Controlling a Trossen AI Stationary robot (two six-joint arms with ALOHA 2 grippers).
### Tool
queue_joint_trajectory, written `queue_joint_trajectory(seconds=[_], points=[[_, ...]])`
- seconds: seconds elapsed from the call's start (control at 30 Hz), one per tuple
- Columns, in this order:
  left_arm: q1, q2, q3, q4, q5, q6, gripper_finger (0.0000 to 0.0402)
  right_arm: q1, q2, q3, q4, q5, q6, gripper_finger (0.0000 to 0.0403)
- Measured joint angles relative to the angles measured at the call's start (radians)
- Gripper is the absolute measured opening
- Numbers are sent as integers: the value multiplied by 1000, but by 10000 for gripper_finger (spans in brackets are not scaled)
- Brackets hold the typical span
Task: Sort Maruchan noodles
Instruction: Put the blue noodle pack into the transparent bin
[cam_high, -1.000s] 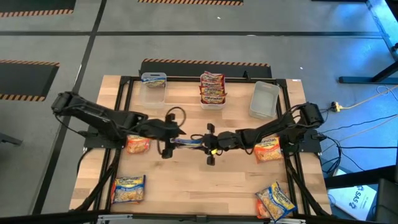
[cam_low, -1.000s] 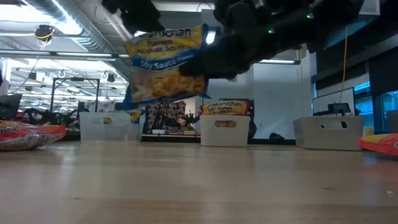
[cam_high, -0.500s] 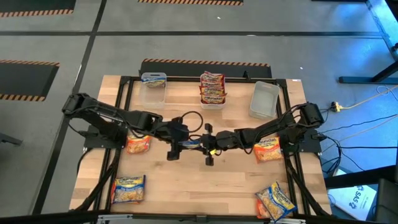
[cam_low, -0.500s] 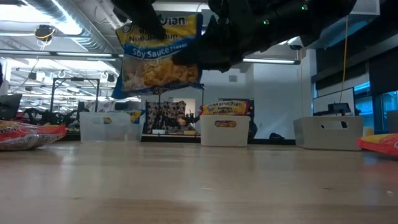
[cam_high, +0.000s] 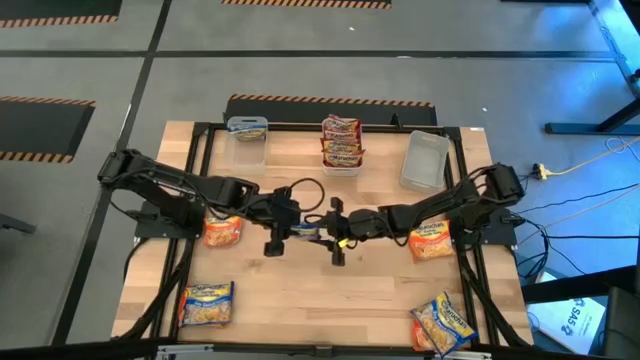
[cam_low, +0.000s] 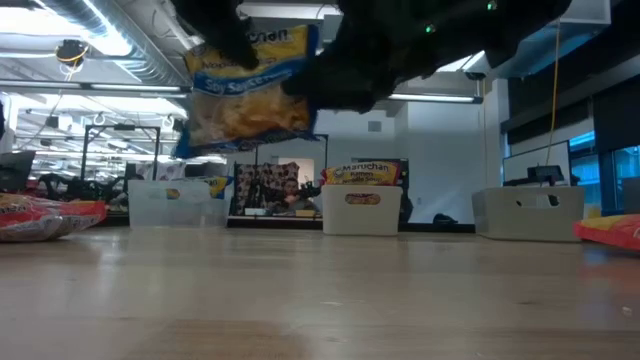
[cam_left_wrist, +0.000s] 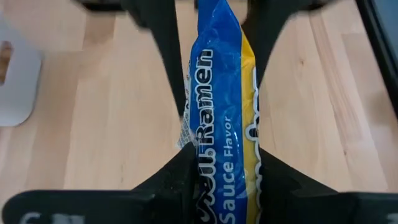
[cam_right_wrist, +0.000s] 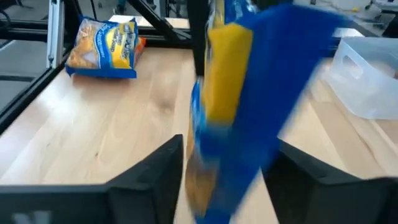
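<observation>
Blue packet (cam_high: 305, 228) held above the table (cam_high: 300, 300) centre: left gripper (cam_high: 290, 222) clamps it; right gripper (cam_high: 335, 228) fingers stand apart around it.

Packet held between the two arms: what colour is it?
Blue and yellow packet with white lettering; clearest in the left wrist view.

Glossy crinkled plastic packet (cam_left_wrist: 219, 118) above pale matt wooden table (cam_high: 300, 290)
</observation>
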Motion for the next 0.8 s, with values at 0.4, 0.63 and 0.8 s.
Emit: queue_joint_trajectory(seconds=[0.4, 0.63, 0.8], points=[[113, -243, 0, -358, -296, 149, 106, 104, -79, -117, -64, 84, 82, 232], [362, -284, 0, -468, -443, 429, 108, 139, -79, -199, 117, 151, 110, 232], [579, -250, -1, -429, -360, 590, 108, 138, -79, -198, 123, 150, 128, 232]])
